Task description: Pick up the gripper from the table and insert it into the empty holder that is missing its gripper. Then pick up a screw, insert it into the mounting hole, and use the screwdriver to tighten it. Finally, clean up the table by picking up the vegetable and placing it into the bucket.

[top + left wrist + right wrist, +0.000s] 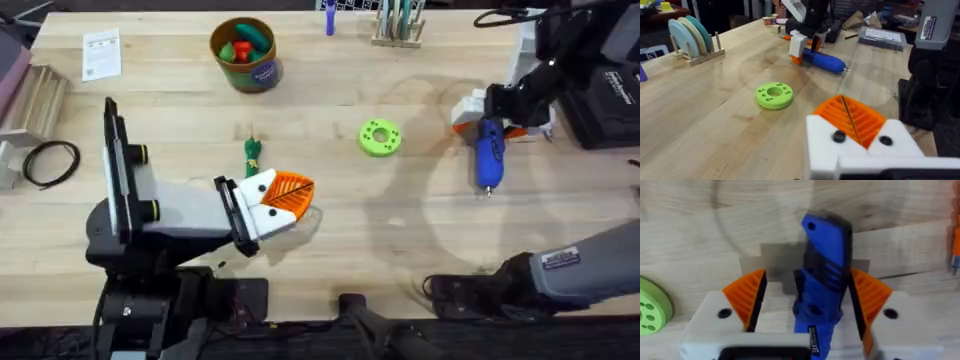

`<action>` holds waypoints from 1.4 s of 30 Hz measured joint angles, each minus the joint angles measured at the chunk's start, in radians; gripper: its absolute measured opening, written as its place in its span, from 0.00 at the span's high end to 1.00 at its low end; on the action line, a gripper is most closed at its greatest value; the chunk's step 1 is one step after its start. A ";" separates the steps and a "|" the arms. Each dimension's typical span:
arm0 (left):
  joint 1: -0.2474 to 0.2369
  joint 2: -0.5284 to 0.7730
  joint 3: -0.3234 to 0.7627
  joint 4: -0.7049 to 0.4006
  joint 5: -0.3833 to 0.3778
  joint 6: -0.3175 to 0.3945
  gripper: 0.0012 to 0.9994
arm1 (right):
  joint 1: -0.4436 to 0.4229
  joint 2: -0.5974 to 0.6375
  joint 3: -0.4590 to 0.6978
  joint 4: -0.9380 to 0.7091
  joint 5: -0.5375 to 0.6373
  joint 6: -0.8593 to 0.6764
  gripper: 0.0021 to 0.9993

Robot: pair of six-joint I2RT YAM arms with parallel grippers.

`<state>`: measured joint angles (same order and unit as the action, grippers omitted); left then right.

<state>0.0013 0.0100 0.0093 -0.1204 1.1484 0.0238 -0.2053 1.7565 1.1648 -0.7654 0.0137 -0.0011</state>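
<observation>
With the screwdriver (822, 280) lying between my right gripper's (810, 297) open fingers, its long axis running straight away from the wrist, I judge the right arm nearer, my left gripper (282, 197) pinched shut on nothing above bare wood table (400, 230), the bucket (245, 52) far behind.
</observation>
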 joint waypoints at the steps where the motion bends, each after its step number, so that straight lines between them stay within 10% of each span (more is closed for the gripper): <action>1: 0.000 0.000 0.000 0.000 0.000 0.000 1.00 | 0.000 0.000 0.000 0.000 0.001 0.000 0.07; 11: 0.000 0.000 0.000 0.000 0.000 0.000 1.00 | -0.001 0.021 0.000 0.003 0.024 0.000 0.22; 21: 0.000 0.000 0.000 0.000 0.000 0.000 1.00 | -0.007 0.029 0.000 0.012 0.046 -0.014 0.98; 42: 0.000 0.000 0.000 0.000 0.000 0.000 1.00 | -0.003 0.003 0.155 -0.124 -0.057 -0.015 0.98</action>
<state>0.0013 0.0101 0.0093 -0.1204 1.1484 0.0238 -0.2080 1.7591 1.3196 -0.8898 -0.0429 -0.0162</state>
